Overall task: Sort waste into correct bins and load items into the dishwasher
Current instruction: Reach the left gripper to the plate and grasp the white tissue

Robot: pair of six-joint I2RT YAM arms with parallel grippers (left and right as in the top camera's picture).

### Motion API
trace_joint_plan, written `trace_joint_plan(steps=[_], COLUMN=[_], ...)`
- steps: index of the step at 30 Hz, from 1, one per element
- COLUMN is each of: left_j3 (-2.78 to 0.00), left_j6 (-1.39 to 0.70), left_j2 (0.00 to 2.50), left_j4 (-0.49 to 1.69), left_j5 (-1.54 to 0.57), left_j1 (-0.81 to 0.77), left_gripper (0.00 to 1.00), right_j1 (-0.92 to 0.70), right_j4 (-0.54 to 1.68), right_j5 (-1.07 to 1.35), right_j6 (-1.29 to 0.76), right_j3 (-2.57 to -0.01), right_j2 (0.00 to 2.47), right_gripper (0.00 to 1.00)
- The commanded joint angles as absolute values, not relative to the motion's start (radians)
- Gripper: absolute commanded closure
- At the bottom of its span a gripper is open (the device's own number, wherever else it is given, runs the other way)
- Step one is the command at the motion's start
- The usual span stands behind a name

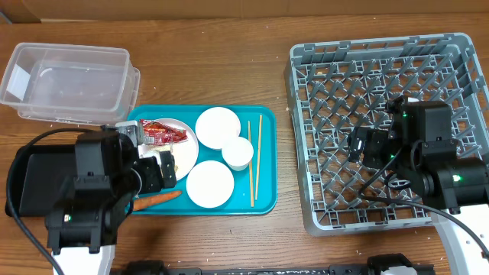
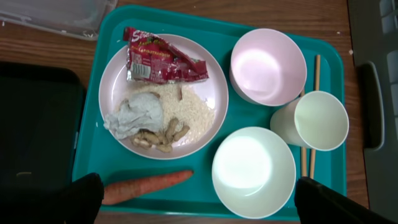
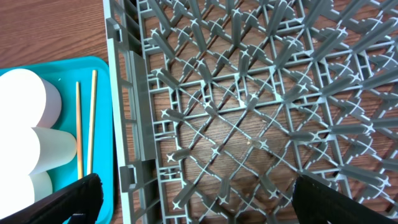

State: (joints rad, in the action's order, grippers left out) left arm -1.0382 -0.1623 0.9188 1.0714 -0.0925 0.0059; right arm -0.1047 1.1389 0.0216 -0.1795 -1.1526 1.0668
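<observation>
A white plate (image 2: pixel 208 106) on the teal tray (image 2: pixel 112 37) holds the red snack wrapper (image 2: pixel 163 62), the crumpled tissue (image 2: pixel 135 116) and beige food scraps (image 2: pixel 163 138). The orange carrot (image 2: pixel 146 186) lies on the tray in front of the plate. Two white bowls (image 2: pixel 267 65) (image 2: pixel 253 172), a white cup (image 2: pixel 317 121) and wooden chopsticks (image 1: pixel 254 159) share the tray. My left gripper (image 2: pixel 196 208) is open and empty above the tray's left part. My right gripper (image 3: pixel 193 202) is open and empty over the grey dish rack (image 1: pixel 386 130), which has nothing in it.
The clear plastic tub (image 1: pixel 69 80) stands at the back left. The black tray (image 1: pixel 42 179) lies left of the teal tray, partly under my left arm. The rack's left wall (image 3: pixel 127 112) stands between the teal tray and the rack floor.
</observation>
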Motion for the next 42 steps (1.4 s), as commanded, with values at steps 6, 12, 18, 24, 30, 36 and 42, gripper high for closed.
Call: trace_joint_plan(steps=[6,12,18,24,30,36,42], left_j3=[-1.058,-1.057,-1.057,-1.057,-1.057,-1.057,-1.057], left_j6=[-0.165,-0.226,-0.266,-0.266,-0.266,-0.266,-0.266], left_j2=[1.063,1.271,1.458,1.57,1.621,1.627,1.627], left_j4=[1.009,1.011,0.979,0.931,0.904,0.902,0.903], left_j5=[0.072,0.116,0.116,0.115,0.114,0.115,0.115], left_j1=[0.001,0.004,0.045,0.093,0.101,0.101,0.101], left_gripper=[0.0,0.0,0.01,0.07,0.29,0.6,0.86], right_j1=[-0.1,-0.099,-0.1,-0.099,-0.099,-0.099,-0.099], right_j4=[1.136,1.138,1.143,1.158,1.158,1.158,1.158], right_j5=[0.02,0.02,0.02,0.02,0.02,0.02,0.02], right_j6=[-0.179,-0.179,-0.179,-0.179,-0.179,-0.179,-0.179], right_j3=[-1.18,-1.18,-1.18,-1.18,-1.18,-1.18,-1.18], right_j2=[1.059,1.059,1.059,1.059,1.059,1.059,1.059], right_gripper=[0.0,0.0,0.0,0.0,0.0,0.0,0.0])
